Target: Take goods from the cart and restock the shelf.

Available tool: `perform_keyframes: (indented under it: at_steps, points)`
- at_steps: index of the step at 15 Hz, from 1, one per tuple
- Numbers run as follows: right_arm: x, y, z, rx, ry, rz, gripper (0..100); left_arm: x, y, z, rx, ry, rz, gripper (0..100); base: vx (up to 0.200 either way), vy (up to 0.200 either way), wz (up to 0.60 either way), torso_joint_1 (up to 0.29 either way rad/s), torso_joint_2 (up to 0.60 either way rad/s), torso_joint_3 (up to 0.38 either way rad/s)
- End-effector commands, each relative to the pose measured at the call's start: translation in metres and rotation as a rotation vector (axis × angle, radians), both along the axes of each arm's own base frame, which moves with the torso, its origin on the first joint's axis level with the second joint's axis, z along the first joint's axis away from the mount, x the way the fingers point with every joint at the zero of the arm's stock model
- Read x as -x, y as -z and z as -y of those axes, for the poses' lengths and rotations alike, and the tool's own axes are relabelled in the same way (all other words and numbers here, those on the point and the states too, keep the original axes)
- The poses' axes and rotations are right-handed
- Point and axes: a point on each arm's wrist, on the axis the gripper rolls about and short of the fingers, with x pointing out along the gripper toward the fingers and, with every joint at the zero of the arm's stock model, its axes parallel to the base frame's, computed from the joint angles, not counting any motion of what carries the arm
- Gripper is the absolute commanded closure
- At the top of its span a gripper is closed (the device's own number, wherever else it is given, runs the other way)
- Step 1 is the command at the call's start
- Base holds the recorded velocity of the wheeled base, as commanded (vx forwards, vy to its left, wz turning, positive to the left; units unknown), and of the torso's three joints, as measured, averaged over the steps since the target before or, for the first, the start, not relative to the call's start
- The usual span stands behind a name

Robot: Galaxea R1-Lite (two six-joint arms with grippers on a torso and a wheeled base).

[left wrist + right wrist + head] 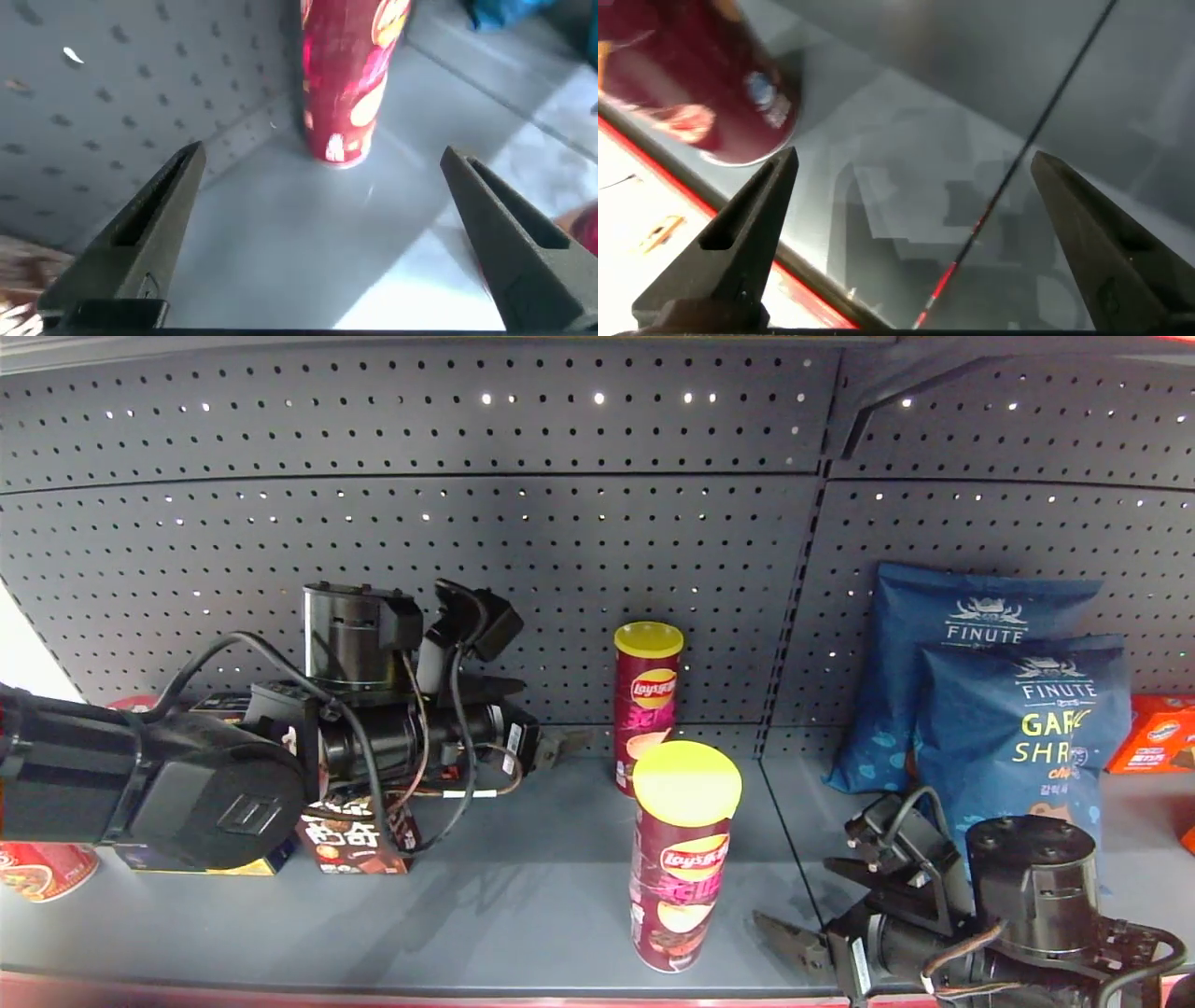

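Though right jaws gape, front can outside

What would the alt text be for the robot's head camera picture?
A red crisp can stands upright on a grey shelf, a second can behind it. A robot arm lies at each side; blue snack bags lean at right.

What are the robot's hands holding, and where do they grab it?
Nothing. The left gripper and right gripper are open and empty. The front can and back can stand free on the shelf.
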Motion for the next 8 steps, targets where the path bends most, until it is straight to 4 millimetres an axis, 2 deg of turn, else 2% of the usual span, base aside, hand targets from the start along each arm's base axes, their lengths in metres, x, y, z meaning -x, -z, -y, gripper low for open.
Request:
perform_keyframes:
  at_steps: [1,3,5,6,7,8]
  points:
    - [0.000,0.000,-0.001,0.007,0.001,0.004,0,0.017,-0.020,0.010,0.007,-0.016,0.062,0,0.000,0.000,0.00,0.000,0.00,0.000]
    - [0.001,0.001,0.001,0.049,0.006,0.022,0,0.027,-0.028,0.014,0.002,-0.071,0.086,0,0.000,0.000,0.00,0.000,0.00,0.000]
    - [-0.001,0.001,0.000,0.058,0.031,0.032,0,0.039,-0.037,0.006,-0.061,-0.200,0.078,0,0.000,0.000,0.00,0.000,0.00,0.000]
    - [-0.001,0.001,0.000,0.058,0.031,0.032,0,0.039,-0.037,0.006,-0.061,-0.200,0.078,0,0.000,0.000,0.00,0.000,0.00,0.000]
    - [0.000,0.001,-0.001,0.060,0.025,0.034,0,0.052,-0.045,-0.004,-0.117,-0.280,0.052,0,0.000,0.000,0.00,0.000,0.00,0.000]
    - [0.001,0.001,-0.004,0.059,0.011,0.036,0,0.056,-0.049,-0.007,-0.123,-0.295,0.062,0,0.000,0.000,0.00,0.000,0.00,0.000]
